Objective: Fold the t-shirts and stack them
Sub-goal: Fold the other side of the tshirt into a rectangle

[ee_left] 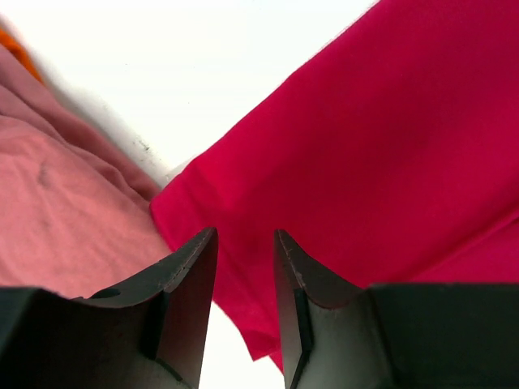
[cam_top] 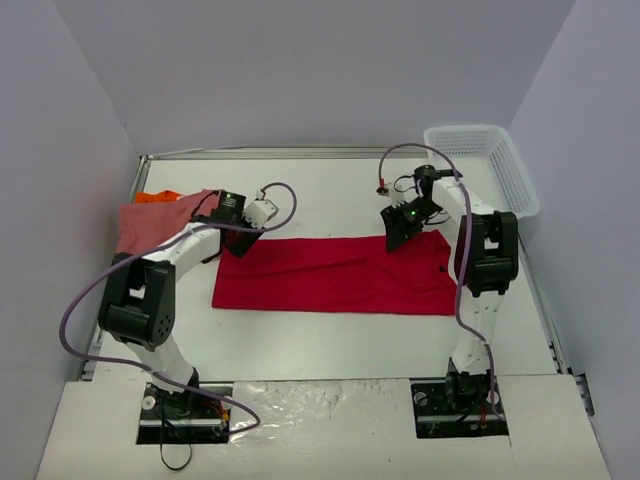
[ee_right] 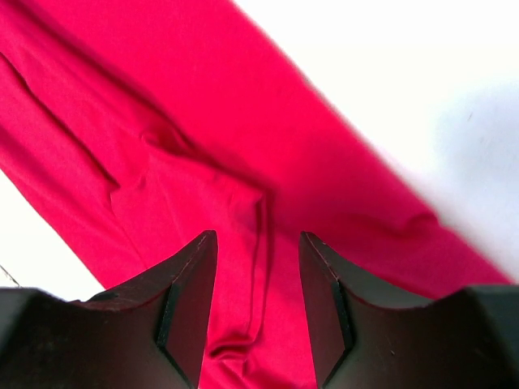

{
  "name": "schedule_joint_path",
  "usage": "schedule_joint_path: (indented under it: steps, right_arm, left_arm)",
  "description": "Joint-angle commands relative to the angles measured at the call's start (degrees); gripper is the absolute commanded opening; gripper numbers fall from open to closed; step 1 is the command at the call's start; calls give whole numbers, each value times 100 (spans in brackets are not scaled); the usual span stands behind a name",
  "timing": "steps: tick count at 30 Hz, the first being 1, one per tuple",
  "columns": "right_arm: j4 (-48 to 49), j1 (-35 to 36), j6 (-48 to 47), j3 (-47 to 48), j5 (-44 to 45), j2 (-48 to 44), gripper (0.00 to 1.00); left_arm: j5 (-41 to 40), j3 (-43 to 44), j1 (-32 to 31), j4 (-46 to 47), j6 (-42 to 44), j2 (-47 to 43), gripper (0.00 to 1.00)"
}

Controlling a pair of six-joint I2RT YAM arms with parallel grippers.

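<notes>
A bright red t-shirt (cam_top: 335, 275) lies folded into a long band across the middle of the table. It also fills the left wrist view (ee_left: 365, 154) and the right wrist view (ee_right: 186, 154). A salmon pink t-shirt (cam_top: 160, 220) lies at the far left over an orange t-shirt (cam_top: 158, 197). The pink one also shows in the left wrist view (ee_left: 57, 211). My left gripper (ee_left: 245, 237) is open just above the red shirt's far left corner. My right gripper (ee_right: 258, 239) is open above the shirt's far right part, over a crease.
A white mesh basket (cam_top: 485, 165) stands at the far right corner. The white table (cam_top: 330, 190) has walls on three sides. Purple cables loop from both arms.
</notes>
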Motion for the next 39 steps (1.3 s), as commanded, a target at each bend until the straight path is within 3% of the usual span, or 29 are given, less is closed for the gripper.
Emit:
schedule_joint_path:
  steps: [1,14,21,29,39]
  right_arm:
    - [-324,-20,-153,305,-343,232,41]
    - [-500,24,-443,261,-484,531,39]
    - [-571,24,-452,261,-519,452,17]
    - [-667,33,-452,244,-581,268,0]
    - [-878,103,-496,42,-563,-435,0]
  left_arm:
    - [38,259,-51,150,-143,-21,32]
    - [-41,206,-51,98,-125,-56,32]
    - [-94,189,-51,80,-108,-91,32]
    - [-94,145,-51,80,-107,-152,32]
    - [-173,92,-51,89,-81,-293,32]
